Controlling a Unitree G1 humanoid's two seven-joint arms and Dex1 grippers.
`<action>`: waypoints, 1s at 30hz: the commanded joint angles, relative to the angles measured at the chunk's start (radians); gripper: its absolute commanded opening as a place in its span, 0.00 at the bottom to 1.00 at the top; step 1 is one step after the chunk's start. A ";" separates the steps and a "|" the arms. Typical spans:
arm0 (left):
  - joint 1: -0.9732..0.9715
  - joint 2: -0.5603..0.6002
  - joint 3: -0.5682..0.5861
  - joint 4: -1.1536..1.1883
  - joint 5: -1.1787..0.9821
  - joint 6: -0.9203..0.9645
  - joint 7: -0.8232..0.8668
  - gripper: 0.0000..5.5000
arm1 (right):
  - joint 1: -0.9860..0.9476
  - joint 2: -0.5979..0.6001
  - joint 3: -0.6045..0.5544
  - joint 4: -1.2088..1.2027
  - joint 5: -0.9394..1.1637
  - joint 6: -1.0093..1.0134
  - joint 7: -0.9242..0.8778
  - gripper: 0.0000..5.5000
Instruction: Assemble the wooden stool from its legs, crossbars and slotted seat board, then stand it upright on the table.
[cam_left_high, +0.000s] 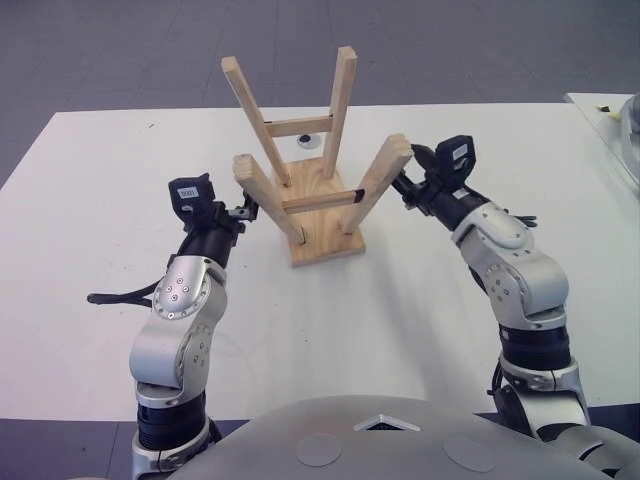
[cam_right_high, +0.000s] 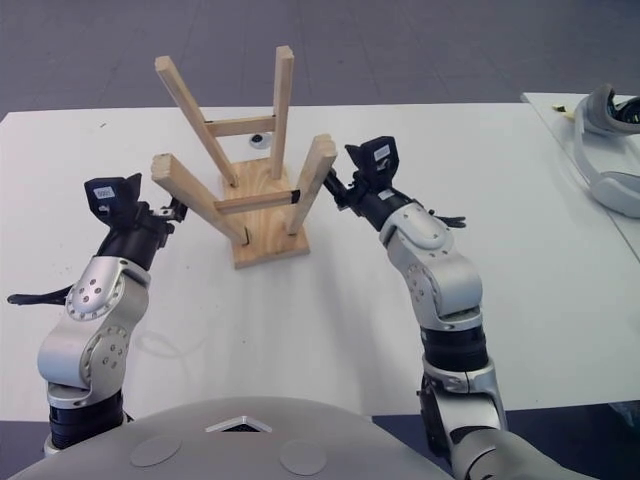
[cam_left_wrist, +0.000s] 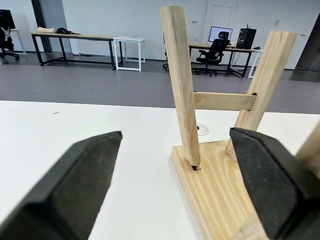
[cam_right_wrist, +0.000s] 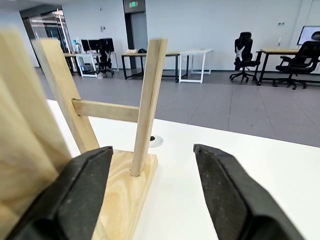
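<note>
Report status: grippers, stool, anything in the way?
Left gripper open beside near-left leg. Right gripper open beside near-right leg. Stool assembled, upside down, seat board flat on table. Nothing between grippers and legs.

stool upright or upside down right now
The stool is upside down: its seat board lies flat on the table and its four legs point up.

A small round cable port (cam_left_high: 307, 142) sits in the white surface (cam_left_high: 100, 180) near its far edge. A grey-and-white curved headset (cam_right_high: 608, 140) lies on a neighbouring white table (cam_right_high: 550, 110) (to the right). Black swivel office chairs (cam_right_wrist: 243, 45) stand on grey floor (cam_right_wrist: 225, 105) beyond.
</note>
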 joint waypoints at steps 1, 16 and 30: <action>-0.026 0.056 0.056 -0.023 -0.040 0.029 -0.070 0.73 | -0.094 -0.006 -0.007 0.094 -0.035 -0.063 0.044 0.55; -0.796 0.164 0.271 0.075 -0.395 0.171 -0.057 0.73 | -0.509 0.185 -0.288 0.063 0.371 -0.011 -0.058 0.55; -0.111 -0.014 -0.017 0.177 -0.441 0.249 -0.063 0.73 | -0.186 0.036 0.007 0.050 0.324 0.324 -0.105 0.55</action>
